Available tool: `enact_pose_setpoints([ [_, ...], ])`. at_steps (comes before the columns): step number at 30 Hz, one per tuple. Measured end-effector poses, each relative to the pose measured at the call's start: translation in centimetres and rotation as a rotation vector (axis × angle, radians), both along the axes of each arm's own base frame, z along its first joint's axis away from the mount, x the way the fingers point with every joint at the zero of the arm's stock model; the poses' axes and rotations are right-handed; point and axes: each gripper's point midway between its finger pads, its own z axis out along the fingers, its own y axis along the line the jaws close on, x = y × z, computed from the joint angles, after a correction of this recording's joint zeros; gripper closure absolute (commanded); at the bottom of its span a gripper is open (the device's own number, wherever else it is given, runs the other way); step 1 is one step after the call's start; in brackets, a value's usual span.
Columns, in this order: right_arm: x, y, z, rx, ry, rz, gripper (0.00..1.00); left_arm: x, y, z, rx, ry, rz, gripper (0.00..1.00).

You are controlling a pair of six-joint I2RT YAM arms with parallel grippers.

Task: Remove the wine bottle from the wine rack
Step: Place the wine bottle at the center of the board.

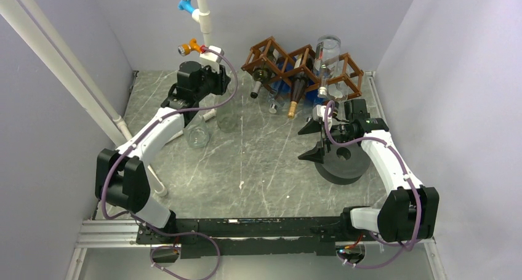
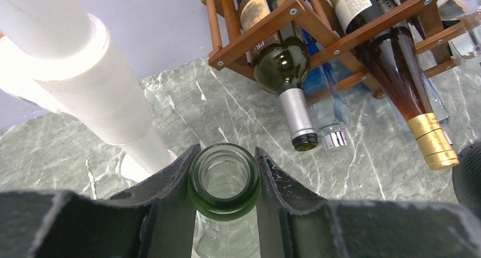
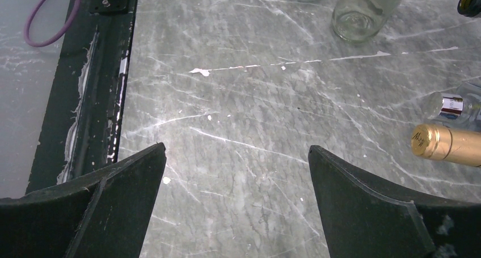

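Observation:
The brown wooden wine rack point(image 1: 301, 64) stands at the back of the table and holds several bottles; it also shows in the left wrist view point(image 2: 266, 28). My left gripper point(image 1: 221, 86) is shut on the green-lipped neck of a clear wine bottle point(image 2: 224, 181) point(image 1: 226, 114), which stands upright to the left of the rack, apart from it. In the rack I see a dark bottle with a silver capsule point(image 2: 289, 71), an amber bottle with a gold capsule point(image 2: 405, 71) and a blue bottle point(image 2: 326, 108). My right gripper point(image 1: 308, 141) is open and empty over bare table point(image 3: 236, 149).
A second clear bottle point(image 1: 197, 135) stands near the left forearm. A white pipe post point(image 1: 206, 21) rises just behind the left gripper point(image 2: 85, 82). A black round block point(image 1: 341, 163) sits under the right arm. Bottle necks point(image 3: 448, 144) jut out of the rack towards the right gripper.

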Motion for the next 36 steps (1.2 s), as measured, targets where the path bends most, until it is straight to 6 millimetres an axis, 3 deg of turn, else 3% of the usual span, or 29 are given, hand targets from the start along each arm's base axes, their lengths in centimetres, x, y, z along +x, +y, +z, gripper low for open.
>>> enact_pose_setpoints([
  [36, 0.0, 0.0, 0.0, 0.000, 0.000, 0.000, 0.00, 0.0, 2.9, 0.2, 0.059, 0.000, 0.047, 1.00],
])
